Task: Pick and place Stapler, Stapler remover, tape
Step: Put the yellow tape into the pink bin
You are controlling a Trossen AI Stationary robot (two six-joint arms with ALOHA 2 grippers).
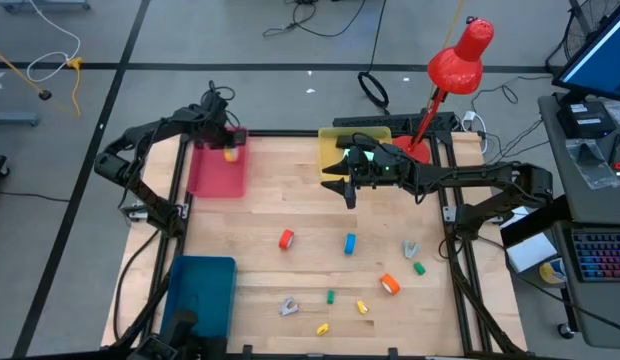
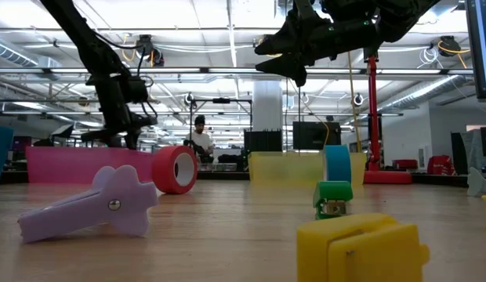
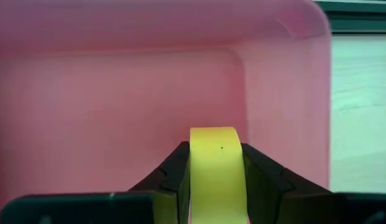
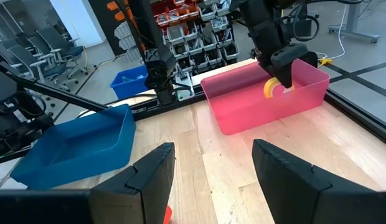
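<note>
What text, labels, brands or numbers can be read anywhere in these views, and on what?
None readable.
Yellow tape roll, pink bin, blue bin: no print visible.
Monitor and keyboard beside the table: markings too small to read.

The yellow ring-shaped tape roll (image 3: 215, 168) sits between the fingers of the left gripper (image 1: 228, 150), which hangs over the far end of the pink plastic tray (image 1: 212, 175). Well in front of that gripper, at the near left corner of the wooden table (image 1: 290, 200), lies the blue plastic bin (image 1: 202, 290). The yellow plastic tray (image 1: 335, 150) lies just behind the right gripper (image 1: 350, 188). The blue ring-shaped tape roll (image 1: 350, 243) lies straight in front of it, the red ring-shaped tape roll (image 1: 286, 239) in front to its left, and the orange ring-shaped tape roll (image 1: 390, 284) farther forward to its right.
</note>
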